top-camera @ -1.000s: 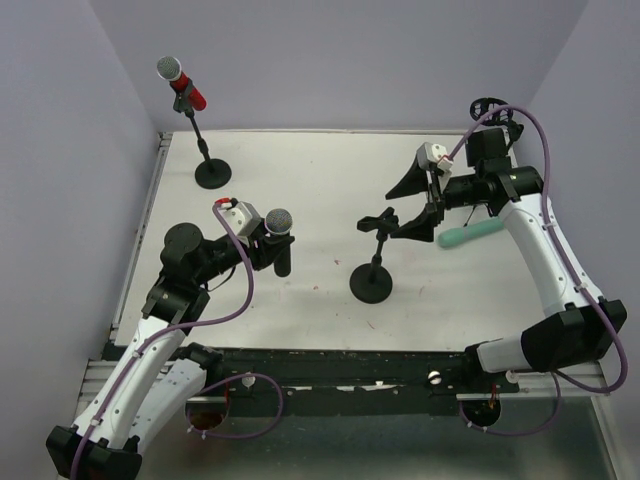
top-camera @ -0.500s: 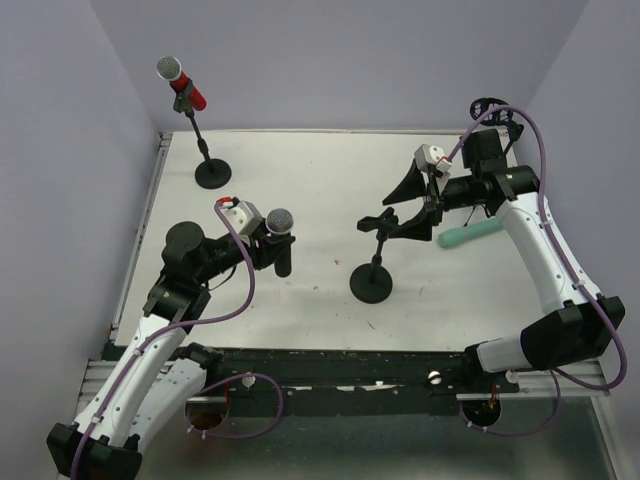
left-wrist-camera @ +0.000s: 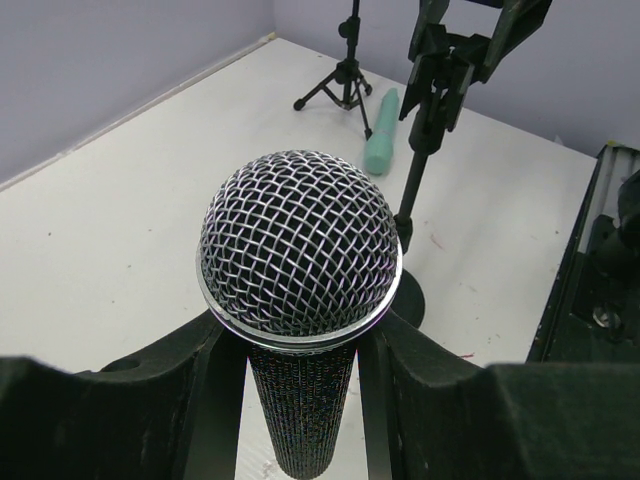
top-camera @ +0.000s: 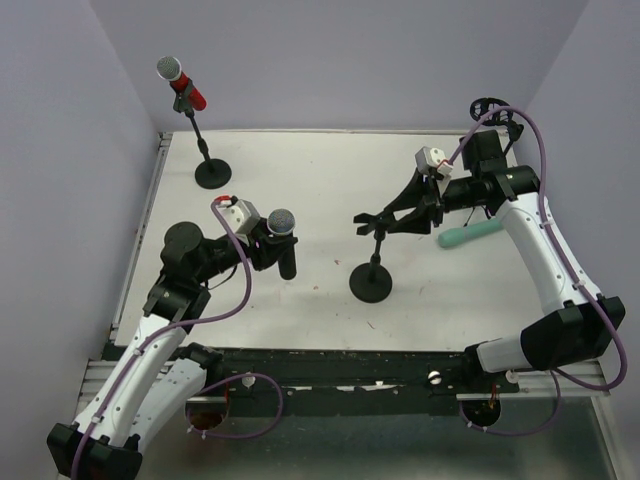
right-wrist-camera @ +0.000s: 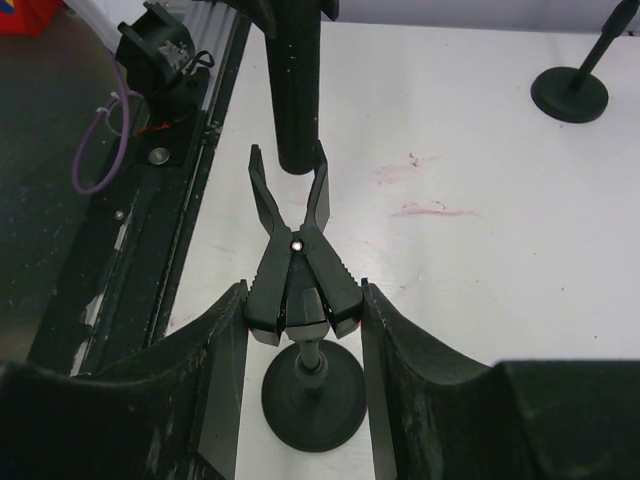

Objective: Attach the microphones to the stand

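My left gripper [top-camera: 272, 250] is shut on the black microphone [top-camera: 283, 240], which stands upright with its grey mesh head [left-wrist-camera: 300, 250] on top. In the left wrist view both fingers press its body. To its right is a black stand [top-camera: 371, 284] with a clip [right-wrist-camera: 300, 270]. My right gripper [right-wrist-camera: 303, 312] is shut on the clip's handles, and the clip's prongs are spread. The black microphone's body [right-wrist-camera: 295, 90] hangs just beyond those prongs. A red microphone [top-camera: 185, 85] sits in the far-left stand [top-camera: 212, 175]. The mint-green microphone [top-camera: 470, 234] lies on the table at the right.
A small tripod stand [left-wrist-camera: 345, 80] stands at the far right corner beside the green microphone [left-wrist-camera: 380, 147]. Purple walls close in the white table [top-camera: 320, 170] at the back and both sides. A dark rail [right-wrist-camera: 170, 200] with cables runs along the near edge.
My right gripper has closed from wide open onto the clip's handles, and the clip's prongs have spread. The left gripper and black microphone have shifted slightly right.
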Motion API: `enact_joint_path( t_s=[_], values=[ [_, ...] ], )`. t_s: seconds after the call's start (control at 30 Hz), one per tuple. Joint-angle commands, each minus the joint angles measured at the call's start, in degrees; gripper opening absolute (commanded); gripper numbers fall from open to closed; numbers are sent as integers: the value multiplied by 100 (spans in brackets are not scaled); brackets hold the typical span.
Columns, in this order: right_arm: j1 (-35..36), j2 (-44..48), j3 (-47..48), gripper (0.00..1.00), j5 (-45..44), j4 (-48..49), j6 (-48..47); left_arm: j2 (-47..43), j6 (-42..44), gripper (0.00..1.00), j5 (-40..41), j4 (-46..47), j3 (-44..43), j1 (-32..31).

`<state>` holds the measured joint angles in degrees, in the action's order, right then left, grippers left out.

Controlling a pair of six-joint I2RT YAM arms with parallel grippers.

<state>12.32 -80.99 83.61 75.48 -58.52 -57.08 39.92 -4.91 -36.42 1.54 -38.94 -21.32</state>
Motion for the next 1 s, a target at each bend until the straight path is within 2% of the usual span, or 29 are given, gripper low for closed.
enact_joint_path(
  t_s=[0.0,0.07,0.13,0.17,0.23,0.27,0.4,0.57,0.63,0.7,0.73,0.97],
  values=[
    [34,-4,-29,31,10,-291,-216,15,-572,0,-462,382,-526,-30],
    [34,-4,-29,31,2,-291,-216,112,-643,0,-462,321,-807,-196],
    [43,-22,-21,39,-7,-300,-181,270,-634,0,-471,189,-1097,-416],
    [34,-31,-3,55,-25,-283,-146,366,-626,0,-480,128,-1229,-504],
    [25,-5,-12,80,-7,-274,-146,498,-617,0,-488,83,-1379,-601],
    [34,4,-38,87,19,-274,-146,551,-617,0,-471,92,-1397,-627],
    [34,13,-47,91,81,-256,-146,648,-634,0,-453,109,-1450,-663],
    [25,13,-64,86,72,-256,-146,684,-626,0,-418,66,-1555,-742],
    [34,-4,-56,67,46,-291,-146,727,-599,0,-401,-13,-1660,-794],
    [34,-5,-29,38,10,-300,-146,815,-564,0,-392,-66,-1801,-865],
    [34,-4,-21,33,-7,-309,-146,876,-538,0,-357,-92,-1880,-917],
    [34,39,-21,19,2,-379,-225,1465,-143,0,144,-532,-2548,-1400]
  ],
)
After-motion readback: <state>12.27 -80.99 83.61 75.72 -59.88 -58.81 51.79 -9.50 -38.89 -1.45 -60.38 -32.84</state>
